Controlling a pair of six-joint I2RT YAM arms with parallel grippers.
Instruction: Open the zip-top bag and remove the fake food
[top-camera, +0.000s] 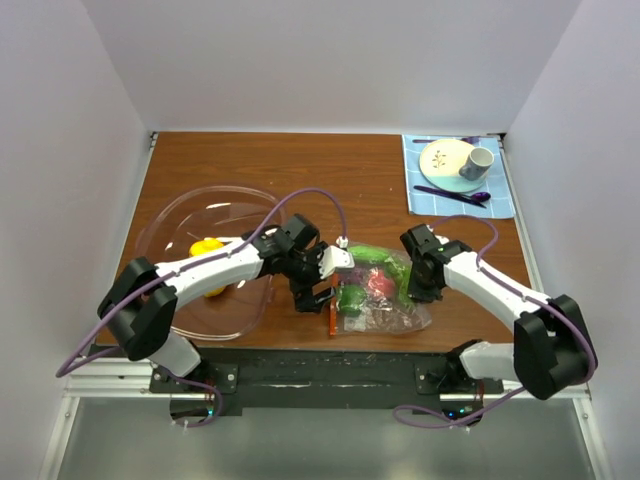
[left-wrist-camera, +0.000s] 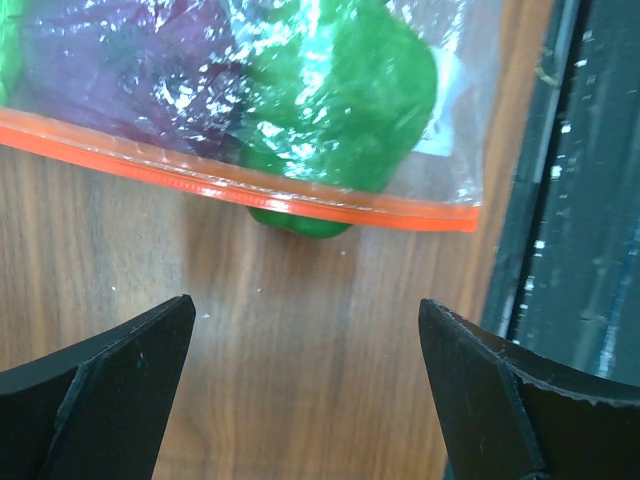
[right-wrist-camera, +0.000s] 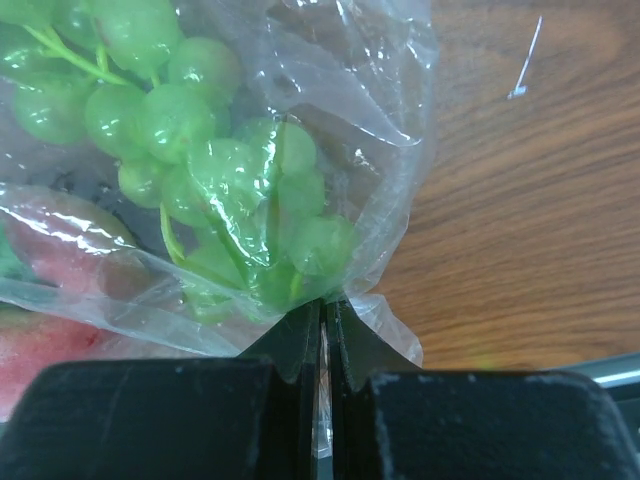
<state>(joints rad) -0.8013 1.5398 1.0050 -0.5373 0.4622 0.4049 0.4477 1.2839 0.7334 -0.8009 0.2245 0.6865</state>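
Observation:
The clear zip-top bag (top-camera: 385, 295) lies near the table's front edge, its orange-red zip strip (left-wrist-camera: 240, 185) facing left. Inside show a green piece (left-wrist-camera: 340, 100), a purple one (left-wrist-camera: 130, 60), green grapes (right-wrist-camera: 190, 130) and a pink-red one (right-wrist-camera: 50, 240). The green piece pokes a little past the strip. My left gripper (top-camera: 322, 282) is open and empty over bare wood just short of the strip (left-wrist-camera: 305, 330). My right gripper (top-camera: 420, 283) is shut on the bag's far corner (right-wrist-camera: 325, 305). A yellow lemon (top-camera: 207, 249) sits in the bowl.
A large clear pinkish bowl (top-camera: 170, 215) stands at the left. A blue mat (top-camera: 500, 195) at the back right holds a plate (top-camera: 440, 158), a cup (top-camera: 476, 163) and a purple spoon (top-camera: 455, 194). The black mounting rail (top-camera: 320, 365) runs along the front edge.

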